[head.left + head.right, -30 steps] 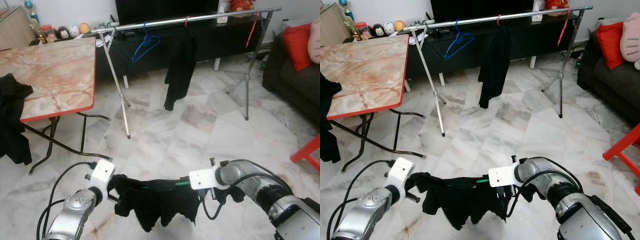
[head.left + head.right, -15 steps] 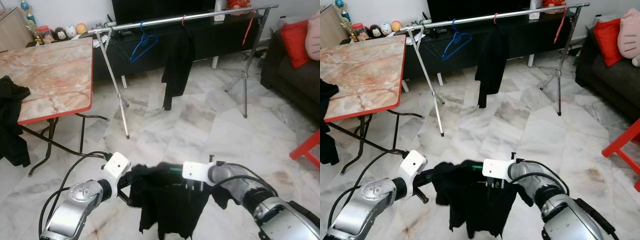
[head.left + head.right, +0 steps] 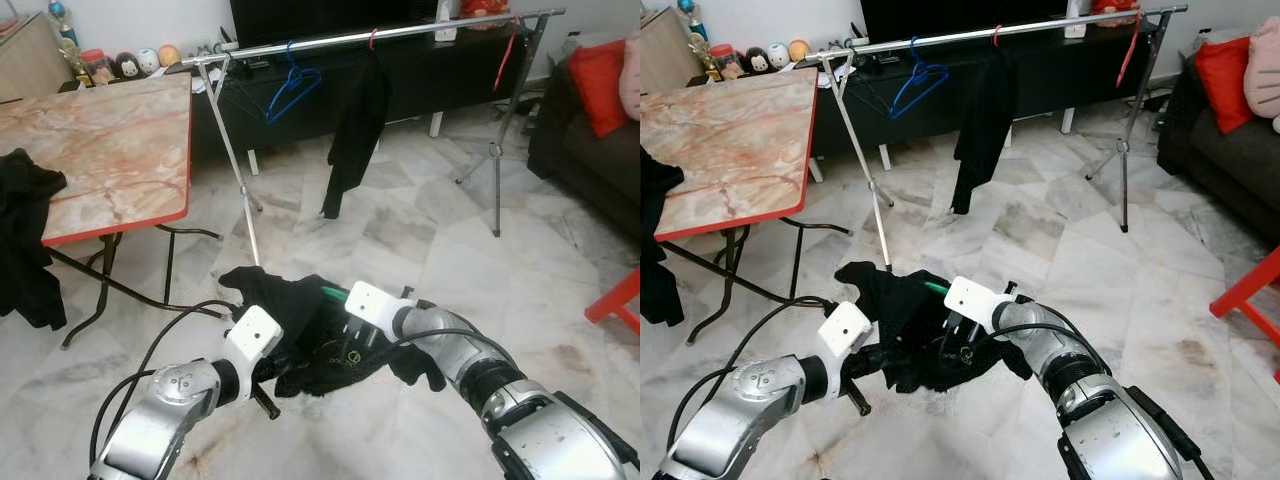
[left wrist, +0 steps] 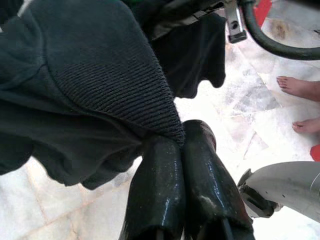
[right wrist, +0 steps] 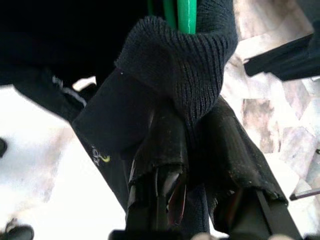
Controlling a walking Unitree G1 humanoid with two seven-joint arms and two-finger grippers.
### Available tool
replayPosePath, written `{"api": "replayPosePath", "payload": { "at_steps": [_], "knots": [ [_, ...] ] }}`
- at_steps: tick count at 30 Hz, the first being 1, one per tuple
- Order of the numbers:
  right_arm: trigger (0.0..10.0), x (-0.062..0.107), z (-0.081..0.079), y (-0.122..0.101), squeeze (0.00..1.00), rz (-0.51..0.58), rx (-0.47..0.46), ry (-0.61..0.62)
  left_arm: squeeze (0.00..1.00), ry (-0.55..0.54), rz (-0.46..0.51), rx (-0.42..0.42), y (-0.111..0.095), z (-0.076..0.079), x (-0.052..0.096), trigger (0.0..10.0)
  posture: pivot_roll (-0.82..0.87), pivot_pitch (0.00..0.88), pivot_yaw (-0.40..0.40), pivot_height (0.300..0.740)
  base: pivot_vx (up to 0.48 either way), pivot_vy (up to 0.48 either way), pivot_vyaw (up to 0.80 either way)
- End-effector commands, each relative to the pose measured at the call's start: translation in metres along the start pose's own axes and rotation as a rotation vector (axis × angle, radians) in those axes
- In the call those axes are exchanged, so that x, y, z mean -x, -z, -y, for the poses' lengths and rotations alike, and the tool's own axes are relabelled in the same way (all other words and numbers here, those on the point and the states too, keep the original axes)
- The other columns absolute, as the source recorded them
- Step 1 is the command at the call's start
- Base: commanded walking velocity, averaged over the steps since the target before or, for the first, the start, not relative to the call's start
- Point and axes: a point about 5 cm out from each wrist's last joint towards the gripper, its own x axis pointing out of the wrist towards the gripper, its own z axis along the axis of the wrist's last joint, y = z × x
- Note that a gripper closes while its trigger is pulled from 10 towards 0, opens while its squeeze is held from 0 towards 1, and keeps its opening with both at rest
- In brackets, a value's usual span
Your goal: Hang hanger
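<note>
The marble floor (image 3: 420, 260) is spanning the whole scene. At far, a long metal clothes rail (image 3: 400, 35) on tripod legs is running left to right, carrying a blue hanger (image 3: 290, 92), a hanging black garment (image 3: 355, 130) and a red hanger (image 3: 512, 45) near its right end. To the left, a red-edged marble tabletop (image 3: 100, 150) is standing with dark cloth (image 3: 25, 240) draping off its near left corner. A dark sofa with a red cushion (image 3: 598, 85) is sitting at the far right.

Both silver arms are reaching forward and inward at near centre, converging on one black garment (image 3: 300, 325). The left hand (image 3: 268, 372) is extending from the near left, its two black fingers (image 4: 172, 180) pressing together on a ribbed edge of the fabric. The right hand (image 3: 352, 345) is coming in from the near right with the forearm angling toward the left; its fingers (image 5: 165, 150) are closing on a fold of the same fabric, which wraps over them.

The garment is hanging bunched between the two hands, above the floor and nearer than the rail. A green hanger (image 3: 333, 294) is sitting inside it, with a short green length showing beside the right hand; its long axis is running roughly from far left to near right. Where its hook points cannot be determined.

A person's bare feet (image 4: 300, 87) are standing on the floor in the left wrist view.
</note>
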Motion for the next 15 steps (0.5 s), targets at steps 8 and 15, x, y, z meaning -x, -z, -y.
{"api": "replayPosePath", "payload": {
  "at_steps": [8,15],
  "knots": [
    [0.0,0.0,0.02,-0.023,0.0,0.072,-0.054,0.144,0.0,0.139,0.125,-0.047,-0.032,0.031,-0.02,10.0,-0.09,0.0,0.084,0.74,0.0,0.0,0.0],
    [0.0,0.003,0.034,-0.038,0.0,0.167,-0.218,0.189,1.0,0.263,0.158,-0.051,-0.038,0.051,-0.02,10.0,-0.08,0.0,0.075,0.74,0.0,0.0,0.0]
  ]
}}
